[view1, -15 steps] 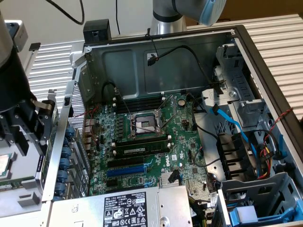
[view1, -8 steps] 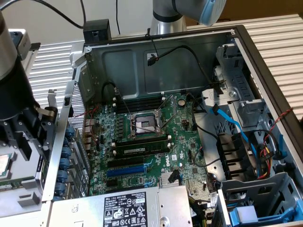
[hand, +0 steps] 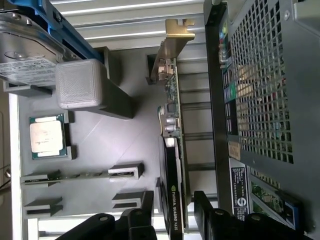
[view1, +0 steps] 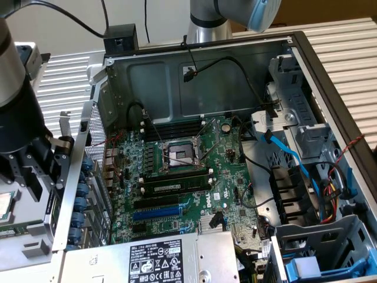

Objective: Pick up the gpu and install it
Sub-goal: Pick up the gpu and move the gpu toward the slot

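Observation:
The gpu point(hand: 172, 165) stands on edge in a grey holder tray point(hand: 110, 140) beside the computer case. Its black shroud carries NVIDIA Quadro lettering, its green board faces the case, and its metal end bracket point(hand: 176, 37) is at the far end. My gripper point(hand: 174, 220) is open and straddles the shroud end of the card, one black finger point(hand: 142, 217) on each side with small gaps. In the exterior view the gripper point(view1: 35, 174) hangs over the tray at that view's left, outside the case, and hides part of the gpu.
The open case holds the large green motherboard point(view1: 188, 171) with a blue expansion slot point(view1: 156, 213) and the silver power supply point(view1: 159, 259). The case's perforated wall point(hand: 260, 80) runs close beside the card. The tray also holds a CPU point(hand: 46, 136), a hard drive point(hand: 25, 45) and a grey block point(hand: 80, 82).

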`<state>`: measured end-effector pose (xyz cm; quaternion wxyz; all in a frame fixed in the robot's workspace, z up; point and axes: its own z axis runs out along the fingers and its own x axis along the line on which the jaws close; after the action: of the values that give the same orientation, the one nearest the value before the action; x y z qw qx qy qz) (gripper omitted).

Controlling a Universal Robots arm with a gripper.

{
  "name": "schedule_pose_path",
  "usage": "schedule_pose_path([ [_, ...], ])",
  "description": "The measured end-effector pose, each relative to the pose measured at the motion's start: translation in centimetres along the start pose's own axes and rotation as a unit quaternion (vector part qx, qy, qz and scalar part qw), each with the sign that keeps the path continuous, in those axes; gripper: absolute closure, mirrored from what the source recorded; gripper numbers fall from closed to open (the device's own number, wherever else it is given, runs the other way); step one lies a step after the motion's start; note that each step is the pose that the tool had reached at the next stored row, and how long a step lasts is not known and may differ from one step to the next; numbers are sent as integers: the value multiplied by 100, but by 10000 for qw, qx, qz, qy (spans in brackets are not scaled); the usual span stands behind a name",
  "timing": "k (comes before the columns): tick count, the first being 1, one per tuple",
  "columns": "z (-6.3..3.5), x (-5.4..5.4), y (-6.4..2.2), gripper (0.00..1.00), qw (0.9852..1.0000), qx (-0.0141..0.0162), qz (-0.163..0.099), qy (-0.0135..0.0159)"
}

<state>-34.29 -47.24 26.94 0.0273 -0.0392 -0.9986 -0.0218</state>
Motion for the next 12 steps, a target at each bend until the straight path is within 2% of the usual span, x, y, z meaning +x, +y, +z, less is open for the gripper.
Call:
schedule_pose_path([
  [6, 16, 1, 35, 55, 10000, -2, 9, -5],
  [9, 29, 14, 52, 55, 10000, -6, 8, -24],
  [11, 43, 59, 50, 55, 10000, -14, 3, -48],
  [12, 38, 93, 48, 55, 10000, -9, 7, -50],
])
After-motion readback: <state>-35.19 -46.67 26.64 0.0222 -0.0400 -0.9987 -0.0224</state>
